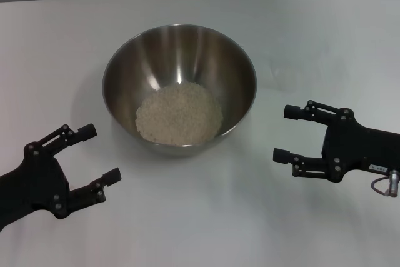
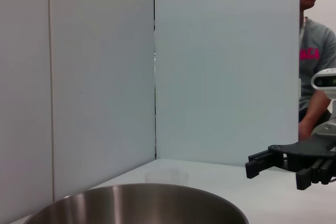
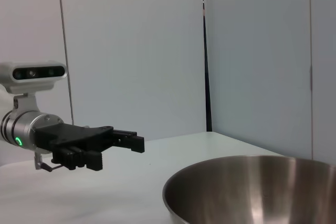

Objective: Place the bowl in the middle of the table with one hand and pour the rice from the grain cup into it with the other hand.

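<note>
The bowl (image 1: 179, 85) sat upright mid-table (image 1: 325, 42), mouth facing up; being round, it had no real long axis. The rice (image 1: 179, 114) was heaped in its bottom. The left gripper (image 1: 92, 152) and right gripper (image 1: 285, 134) flanked it, fingers spread apart, both empty and not touching it. A faint grain cup (image 2: 166, 177) stood beyond the bowl.

Even, soft light; faint bowl (image 1: 179, 85) glare

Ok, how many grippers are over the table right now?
2. The left gripper hovers open left of the bowl; the right gripper hovers open on its right. None seem hidden.
</note>
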You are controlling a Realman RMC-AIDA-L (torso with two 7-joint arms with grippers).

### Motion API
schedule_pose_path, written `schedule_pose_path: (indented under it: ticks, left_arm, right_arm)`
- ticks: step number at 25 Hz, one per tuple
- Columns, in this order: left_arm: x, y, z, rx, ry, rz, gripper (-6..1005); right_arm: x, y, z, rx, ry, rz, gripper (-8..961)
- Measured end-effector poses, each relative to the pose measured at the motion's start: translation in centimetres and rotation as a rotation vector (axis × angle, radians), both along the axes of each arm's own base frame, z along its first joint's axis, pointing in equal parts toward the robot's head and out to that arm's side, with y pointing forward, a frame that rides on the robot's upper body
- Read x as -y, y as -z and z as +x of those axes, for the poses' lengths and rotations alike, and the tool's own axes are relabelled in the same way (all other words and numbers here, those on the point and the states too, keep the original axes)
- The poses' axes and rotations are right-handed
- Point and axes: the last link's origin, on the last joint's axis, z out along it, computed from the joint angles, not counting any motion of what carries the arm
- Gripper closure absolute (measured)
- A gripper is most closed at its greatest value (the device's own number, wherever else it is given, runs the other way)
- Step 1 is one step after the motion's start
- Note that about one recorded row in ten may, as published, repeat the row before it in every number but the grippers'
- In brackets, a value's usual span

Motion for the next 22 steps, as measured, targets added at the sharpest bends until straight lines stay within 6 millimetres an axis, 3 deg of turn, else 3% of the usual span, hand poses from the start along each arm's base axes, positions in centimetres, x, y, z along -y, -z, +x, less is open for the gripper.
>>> schedule_pose_path:
  ticks: [22]
  left_arm:
    - [0.03,-0.01,0.05,0.002,0.003,-0.001,158]
  right_arm:
    - [0.02,0.0,0.17,0.006,0.007,0.003,137]
